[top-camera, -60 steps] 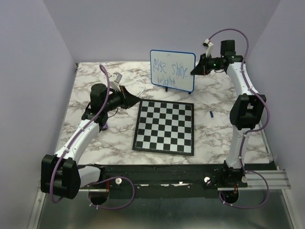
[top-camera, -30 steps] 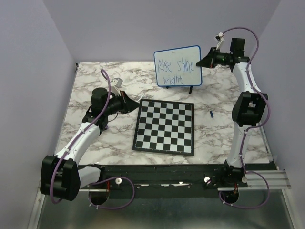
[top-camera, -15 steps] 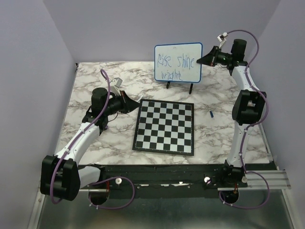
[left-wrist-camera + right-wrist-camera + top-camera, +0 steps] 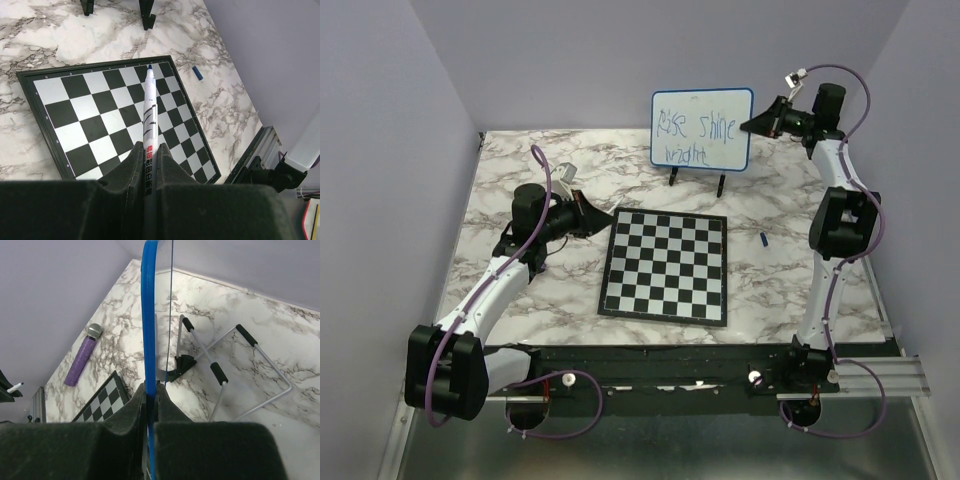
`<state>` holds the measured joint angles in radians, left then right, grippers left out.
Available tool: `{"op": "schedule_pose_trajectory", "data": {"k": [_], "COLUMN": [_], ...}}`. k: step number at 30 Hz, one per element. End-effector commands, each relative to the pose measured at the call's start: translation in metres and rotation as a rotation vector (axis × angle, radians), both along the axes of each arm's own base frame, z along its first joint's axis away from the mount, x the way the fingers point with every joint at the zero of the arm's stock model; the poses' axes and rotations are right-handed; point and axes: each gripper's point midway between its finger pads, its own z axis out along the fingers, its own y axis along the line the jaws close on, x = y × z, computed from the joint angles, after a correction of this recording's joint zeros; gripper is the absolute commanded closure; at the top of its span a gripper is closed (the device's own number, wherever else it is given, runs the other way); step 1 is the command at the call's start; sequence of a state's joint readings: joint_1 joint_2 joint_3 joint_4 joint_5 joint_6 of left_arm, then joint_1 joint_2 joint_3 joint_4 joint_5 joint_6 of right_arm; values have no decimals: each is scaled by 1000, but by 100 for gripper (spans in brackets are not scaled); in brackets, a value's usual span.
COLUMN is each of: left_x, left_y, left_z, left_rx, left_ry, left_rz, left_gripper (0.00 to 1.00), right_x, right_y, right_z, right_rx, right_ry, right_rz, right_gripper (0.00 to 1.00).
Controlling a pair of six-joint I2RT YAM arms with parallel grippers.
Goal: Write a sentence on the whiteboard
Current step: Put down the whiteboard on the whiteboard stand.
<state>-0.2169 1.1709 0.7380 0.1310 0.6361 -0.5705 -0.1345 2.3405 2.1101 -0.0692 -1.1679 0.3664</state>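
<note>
Two grips matter: the right gripper (image 4: 758, 125) clamps the right rim of the small blue-rimmed whiteboard (image 4: 702, 128), upright near the far edge of the marble table (image 4: 510, 165), well beyond and right of the white marker (image 4: 149, 112) clamped in the left gripper (image 4: 592, 214).

**Surroundings: four items noted**

I record a marble-pattern table (image 4: 510, 170), walled in lilac (image 4: 560, 60) at the back and both sides. A black-and-white chessboard (image 4: 666, 266) lies flat at frame centre. A small blue cap (image 4: 763, 239) lies on the marble right of the chessboard's upper right corner, apart from it. My right wrist camera shows a wire stand (image 4: 218, 373) with black sleeves, resting on the marble at centre right.
</note>
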Motion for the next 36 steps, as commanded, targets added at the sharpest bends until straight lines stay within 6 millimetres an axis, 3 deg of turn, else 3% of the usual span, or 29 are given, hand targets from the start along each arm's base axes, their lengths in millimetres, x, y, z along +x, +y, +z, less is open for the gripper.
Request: {"op": "schedule_pose_trajectory", "data": {"k": [1, 8, 16, 25, 36], "left_x": [6, 4, 4, 4, 2], "left_y": [2, 2, 2, 0, -1], "left_z": [5, 4, 4, 7, 7], "left_rx": [-6, -8, -12, -22, -31], "left_ry": [-10, -3, 0, -2, -6], "left_rz": [20, 16, 18, 14, 12], "left_gripper": [100, 100, 100, 100, 100], "right_x": [3, 8, 4, -9, -11], "right_y": [-10, -19, -45, -49, -64], "right_z": [4, -17, -38, -70, -96], "right_rx": [7, 4, 17, 29, 26], "right_ry": [-59, -35, -4, 53, 102], "right_rz": [30, 15, 9, 25, -23], "right_gripper": [100, 100, 100, 99, 94]}}
